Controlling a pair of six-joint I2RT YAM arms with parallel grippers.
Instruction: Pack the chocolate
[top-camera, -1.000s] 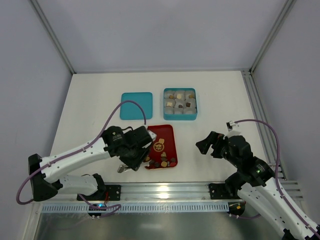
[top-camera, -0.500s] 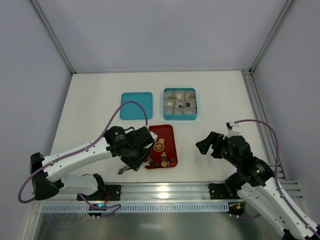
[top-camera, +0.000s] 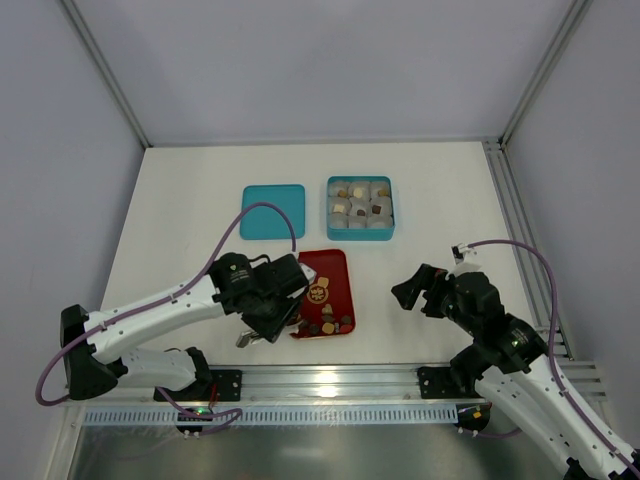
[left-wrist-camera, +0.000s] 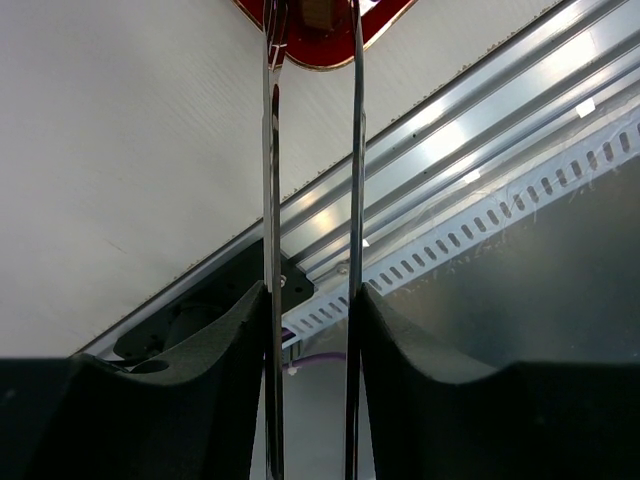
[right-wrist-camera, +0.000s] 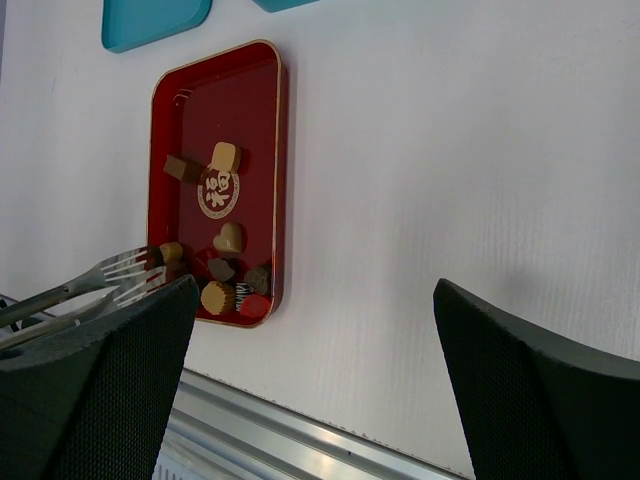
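The packing is partly done, as I judge it; the teal box, far ahead of both sets of fingers, holds its paper cups in three rows; several cups in the two farther rows show a small brown or tan piece, while the row nearest the fingers looks pale, and I cannot tell whether it is filled. The rest of the chocolate lies loose on the red tray, roughly eleven pieces; most are bunched at the tray's end closest to the left fingers, and two sit farther out by the gold emblem. The left fingers are clamped on a pair of metal tongs, whose two blades run straight out from between them to the tray's near corner; a brown piece sits between the blade tips, though I cannot tell whether the tips already pinch it. The right fingers stand wide apart with nothing between them, off to the tray's side and well clear of it, above bare counter. The teal lid lies flat on the counter beyond the left fingers, beside the box and apart from it. What is left, by my reckoning: carry the loose pieces one by one into cups; then set the lid on the box.
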